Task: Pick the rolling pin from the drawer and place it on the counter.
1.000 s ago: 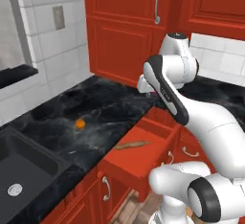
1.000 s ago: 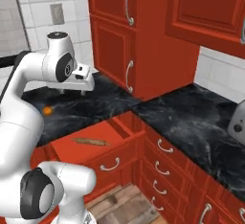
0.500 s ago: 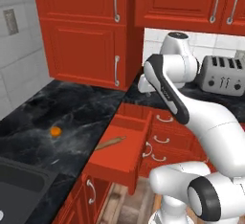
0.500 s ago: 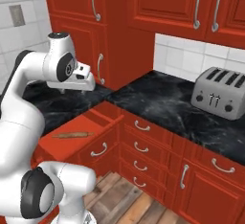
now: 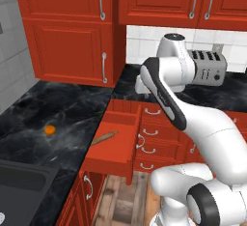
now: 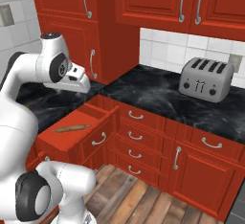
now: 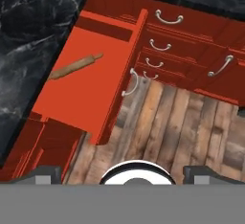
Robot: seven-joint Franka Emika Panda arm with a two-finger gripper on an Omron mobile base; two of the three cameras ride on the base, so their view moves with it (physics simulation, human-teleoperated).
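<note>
Rolling pin (image 5: 103,138) lying at an angle on the flat red bottom of the pulled-out drawer (image 5: 120,140), near its left edge, touching nothing else. Pincer (image 7: 123,171) spread wide and empty, held high above the drawer's front, well apart from the pin. Black marble table (image 5: 72,119) just left of the drawer, carrying a small orange ball (image 5: 49,130); toaster (image 6: 206,79) far right.

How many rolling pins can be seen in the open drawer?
1. The rolling pin lies flat on the red bottom of the drawer, near its left side, at a slant. Nothing else lies in the drawer.
</note>
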